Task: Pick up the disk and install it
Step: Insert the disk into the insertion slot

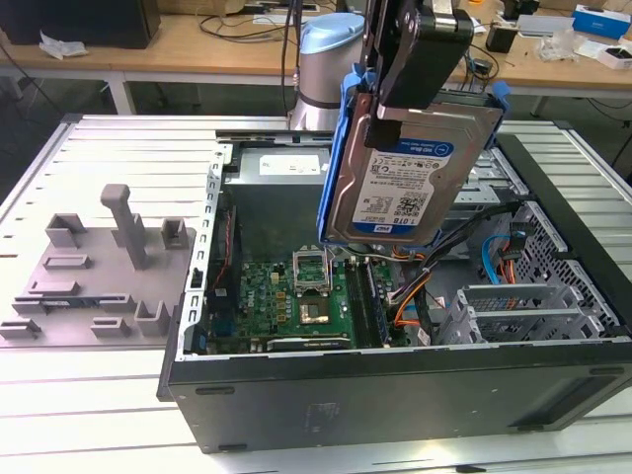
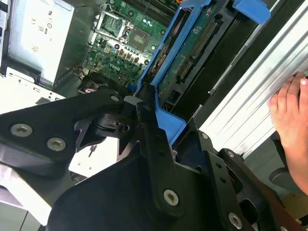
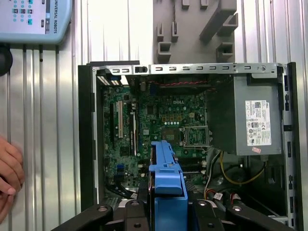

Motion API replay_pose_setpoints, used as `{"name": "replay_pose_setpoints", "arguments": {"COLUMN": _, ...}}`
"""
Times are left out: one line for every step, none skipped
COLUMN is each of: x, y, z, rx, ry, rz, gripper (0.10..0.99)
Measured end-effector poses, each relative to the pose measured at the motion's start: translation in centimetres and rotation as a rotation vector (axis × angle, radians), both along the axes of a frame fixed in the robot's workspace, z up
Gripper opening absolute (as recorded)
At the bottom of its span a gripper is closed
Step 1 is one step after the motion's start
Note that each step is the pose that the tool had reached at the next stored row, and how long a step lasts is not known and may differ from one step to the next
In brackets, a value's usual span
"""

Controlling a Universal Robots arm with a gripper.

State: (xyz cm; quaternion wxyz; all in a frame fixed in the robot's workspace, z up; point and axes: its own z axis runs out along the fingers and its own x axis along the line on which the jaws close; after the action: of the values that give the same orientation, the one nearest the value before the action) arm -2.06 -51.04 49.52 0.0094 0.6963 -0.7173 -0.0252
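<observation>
In the exterior view the robot's arm (image 1: 331,59) stands at the upper middle of the frame. Its black pincer (image 1: 395,99) comes down from the top edge, tipped a little to one side. The jaws are squeezed tight on the top edge of the disk (image 1: 405,183), holding it up in the air.
</observation>
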Motion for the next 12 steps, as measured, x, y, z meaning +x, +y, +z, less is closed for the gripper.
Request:
{"name": "replay_pose_setpoints", "arguments": {"x": 0.00, "y": 0.00, "z": 0.00, "rx": 0.000, "ry": 0.0000, "rz": 0.000, "gripper": 0.369}}
{"name": "replay_pose_setpoints", "arguments": {"x": -0.01, "y": 0.00, "z": 0.00, "rx": 0.000, "ry": -0.0007, "rz": 0.000, "gripper": 0.369}}
{"name": "replay_pose_setpoints", "arguments": {"x": -0.02, "y": 0.01, "z": -0.02, "rx": 0.000, "ry": -0.0109, "rz": 0.003, "gripper": 0.369}}
{"name": "replay_pose_setpoints", "arguments": {"x": -0.01, "y": 0.01, "z": -0.02, "rx": 0.000, "ry": -0.0158, "rz": 0.008, "gripper": 0.369}}
{"name": "replay_pose_setpoints", "arguments": {"x": -0.01, "y": 0.01, "z": -0.03, "rx": 0.000, "ry": -0.0199, "rz": 0.013, "gripper": 0.369}}
{"name": "replay_pose_setpoints", "arguments": {"x": 0.00, "y": 0.02, "z": -0.02, "rx": 0.001, "ry": -0.0289, "rz": 0.023, "gripper": 0.369}}
{"name": "replay_pose_setpoints", "arguments": {"x": 0.00, "y": -0.03, "z": -0.04, "rx": 0.006, "ry": -0.0348, "rz": 0.029, "gripper": 0.369}}
{"name": "replay_pose_setpoints", "arguments": {"x": -0.01, "y": -0.23, "z": -0.06, "rx": 0.021, "ry": -0.0415, "rz": 0.032, "gripper": 0.369}}
{"name": "replay_pose_setpoints", "arguments": {"x": -0.01, "y": -0.38, "z": -0.08, "rx": 0.032, "ry": -0.0455, "rz": 0.033, "gripper": 0.369}}
{"name": "replay_pose_setpoints", "arguments": {"x": -0.02, "y": -0.43, "z": -0.09, "rx": 0.039, "ry": -0.0489, "rz": 0.033, "gripper": 0.369}}
{"name": "replay_pose_setpoints", "arguments": {"x": -0.03, "y": -0.49, "z": -0.11, "rx": 0.044, "ry": -0.0558, "rz": 0.033, "gripper": 0.369}}
{"name": "replay_pose_setpoints", "arguments": {"x": -0.07, "y": -0.54, "z": -0.17, "rx": 0.046, "ry": -0.0688, "rz": 0.033, "gripper": 0.369}}
